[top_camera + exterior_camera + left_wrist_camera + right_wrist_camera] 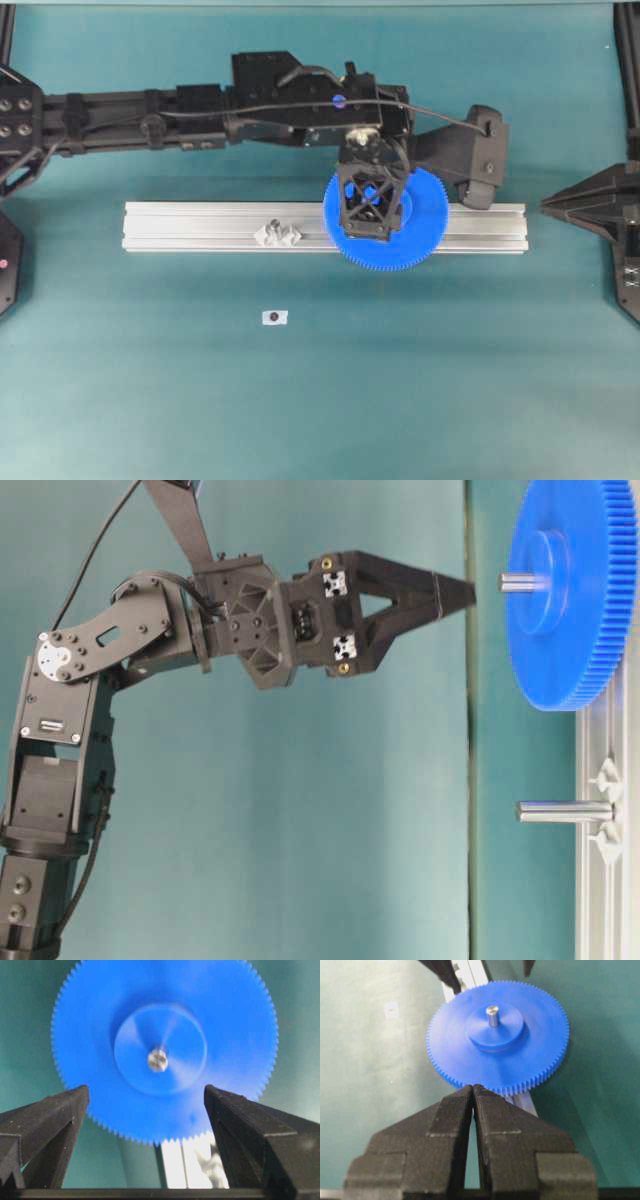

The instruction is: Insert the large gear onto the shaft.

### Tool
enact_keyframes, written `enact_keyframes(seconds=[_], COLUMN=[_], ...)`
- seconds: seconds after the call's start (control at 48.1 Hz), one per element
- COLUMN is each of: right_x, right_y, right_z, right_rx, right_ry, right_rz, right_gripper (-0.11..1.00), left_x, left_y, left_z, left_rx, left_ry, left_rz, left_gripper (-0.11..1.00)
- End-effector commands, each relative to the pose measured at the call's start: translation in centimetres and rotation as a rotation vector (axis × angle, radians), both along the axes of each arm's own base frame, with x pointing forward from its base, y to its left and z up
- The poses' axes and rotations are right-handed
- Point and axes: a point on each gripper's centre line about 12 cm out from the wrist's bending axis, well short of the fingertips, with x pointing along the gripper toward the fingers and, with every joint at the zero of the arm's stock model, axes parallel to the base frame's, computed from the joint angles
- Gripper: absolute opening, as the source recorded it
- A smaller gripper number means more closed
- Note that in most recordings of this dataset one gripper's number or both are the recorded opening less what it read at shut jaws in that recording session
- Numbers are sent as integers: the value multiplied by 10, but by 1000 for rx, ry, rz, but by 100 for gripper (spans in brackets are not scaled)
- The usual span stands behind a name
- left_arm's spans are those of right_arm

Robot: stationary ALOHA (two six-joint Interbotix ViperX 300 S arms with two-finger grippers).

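Note:
The large gear lies flat on the aluminium rail, and the shaft pokes up through its centre hub. In the left wrist view the shaft tip shows in the middle of the gear. My left gripper hangs straight above the gear, open, with nothing between its fingers. From table level this gripper stands a short way off the shaft tip. My right gripper is shut and empty, well clear of the gear's rim, at the rail's right end.
The aluminium rail runs left to right across the teal table. A second pin on a clear mount stands on the rail left of the gear, also seen from table level. A small white tag lies in front of the rail.

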Motion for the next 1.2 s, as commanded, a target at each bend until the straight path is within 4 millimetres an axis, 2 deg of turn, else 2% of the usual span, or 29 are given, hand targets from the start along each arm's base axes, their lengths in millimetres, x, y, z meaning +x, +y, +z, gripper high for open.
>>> enact_keyframes(seconds=[0.0, 0.208, 0.312, 0.499, 0.872, 1.184], right_x=[0, -4, -5, -5, -6, -8], right_y=[0, -1, 0, -1, 0, 0], right_z=[4, 2, 3, 4, 7, 7], right_rx=[6, 3, 4, 5, 5, 13], right_ry=[2, 32, 41, 47, 47, 77], right_rz=[-4, -7, -7, -8, -9, -9], right_gripper=[13, 13, 13, 13, 13, 13], left_x=[-11, -30, -40, -56, -107, -119], left_y=[2, 13, 20, 20, 3, -24], left_z=[38, 38, 43, 57, 72, 71], left_rx=[8, 1, -5, -3, -27, -41], left_ry=[-61, -36, -47, -126, -234, -237], left_rz=[9, 50, 90, 115, 171, 128], left_gripper=[92, 91, 91, 91, 91, 91])
